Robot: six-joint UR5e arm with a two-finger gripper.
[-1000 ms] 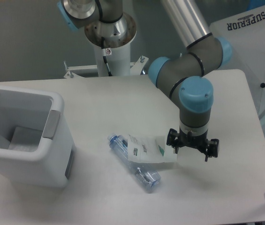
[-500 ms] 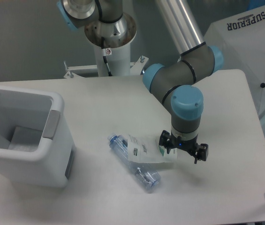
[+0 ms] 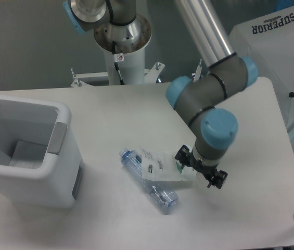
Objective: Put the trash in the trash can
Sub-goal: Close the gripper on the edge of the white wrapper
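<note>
our gripper [image 3: 199,167] hangs at the right edge of the white packet [image 3: 163,169], which lies across the crushed bottle [image 3: 149,180] mid-table; the jaws stand wide open. we'd catch the packet's free edge squarely. open table runs left to the trash can [image 3: 29,151]

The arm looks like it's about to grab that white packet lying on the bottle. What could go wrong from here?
1. The packet is flat and lies partly on the bottle, so the hand, working at its right edge, may slide off it or push it rather than lift it.
2. A nudge to the packet could roll the bottle away.
3. The bin stands far to the left, so a weak hold on one edge might fail on the way.
</note>
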